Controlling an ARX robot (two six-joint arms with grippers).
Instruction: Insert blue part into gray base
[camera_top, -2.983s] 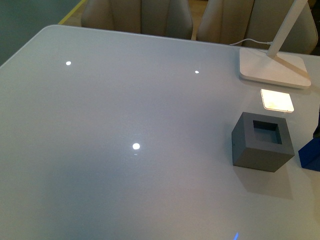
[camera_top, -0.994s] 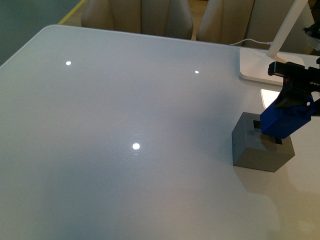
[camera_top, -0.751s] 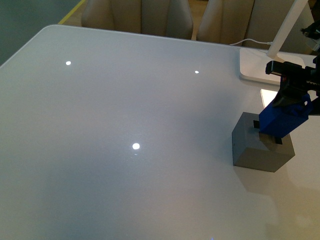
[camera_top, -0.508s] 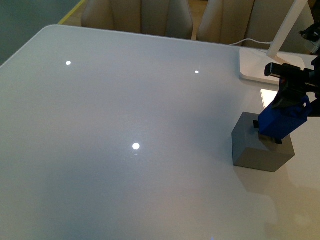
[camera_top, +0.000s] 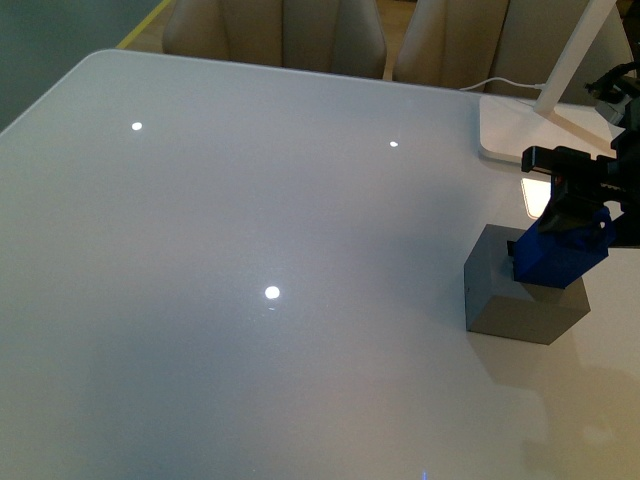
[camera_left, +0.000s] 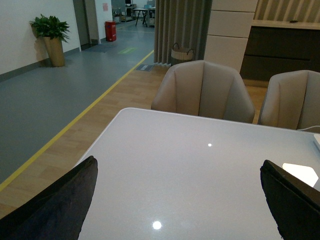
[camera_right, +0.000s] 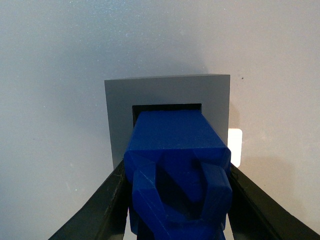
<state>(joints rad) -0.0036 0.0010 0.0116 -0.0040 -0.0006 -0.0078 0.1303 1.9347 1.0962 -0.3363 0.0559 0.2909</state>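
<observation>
The gray base (camera_top: 505, 300) stands on the white table at the right. My right gripper (camera_top: 572, 222) is shut on the blue part (camera_top: 558, 252) and holds it tilted over the base's square hole, its lower end at the opening. In the right wrist view the blue part (camera_right: 175, 150) sits between the black fingers (camera_right: 100, 210) and covers most of the hole in the gray base (camera_right: 120, 100); only a thin dark strip of the hole shows. My left gripper (camera_left: 177, 200) is open and empty above the table, far from the base.
A white lamp base (camera_top: 510, 125) with its slanted arm and cable stands at the back right, with a bright light patch (camera_top: 535, 195) on the table just behind the gray base. Beige chairs (camera_top: 280, 35) line the table's far edge.
My right gripper came in from the right with the blue part, moved over the gray base and lowered it toward the hole. The base has not moved.
</observation>
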